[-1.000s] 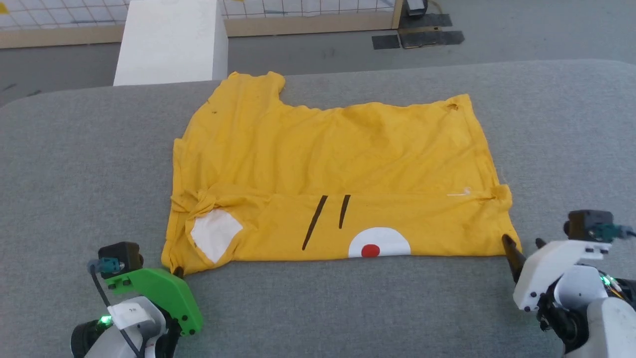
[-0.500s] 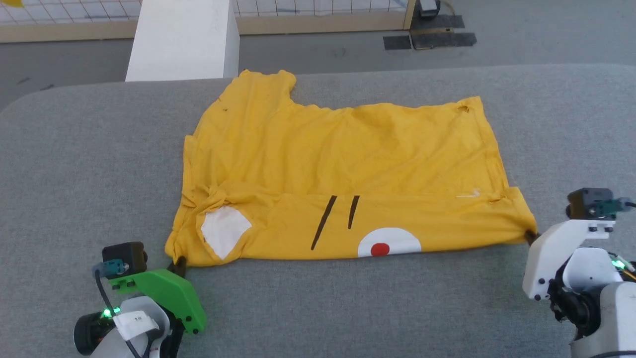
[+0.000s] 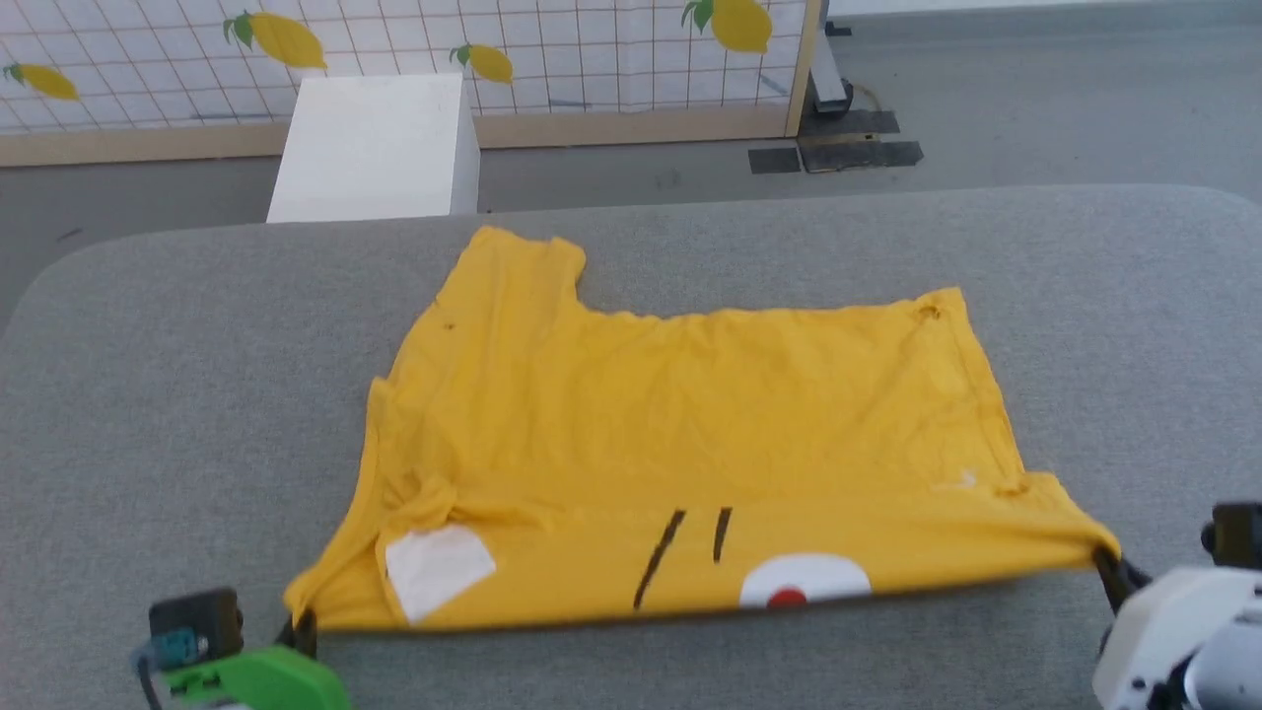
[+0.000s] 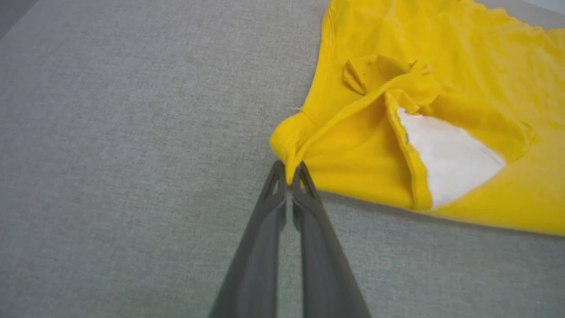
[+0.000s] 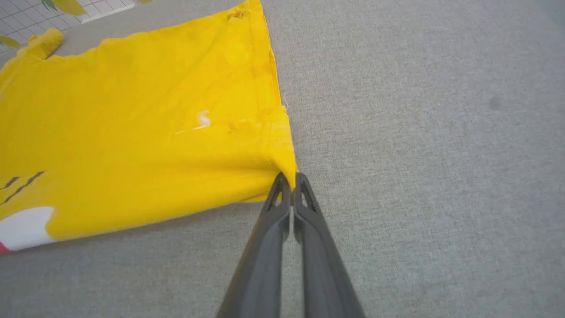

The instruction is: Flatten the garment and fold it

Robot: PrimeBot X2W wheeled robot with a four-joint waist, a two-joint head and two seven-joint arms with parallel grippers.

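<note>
The garment point(image 3: 690, 414) is bright yellow with white patches, two black lines and a red dot (a face). The table point(image 3: 197, 345) is grey.

The bright yellow cloth garment point(image 3: 690, 414) looked soft and matt, finely creased, and its white patch point(image 3: 439, 567) looked flatter and smoother. Under the garment, the grey table top point(image 3: 197, 345) was coarse woven fabric, dull all over. At the garment's near corners, the left gripper point(image 4: 290, 168) and right gripper point(image 5: 290, 177) had smooth, dark, faintly sheened plastic fingers. Beyond the garment stood a smooth matt white block point(image 3: 380, 148) and a pale wood rail point(image 3: 631, 126).
</note>
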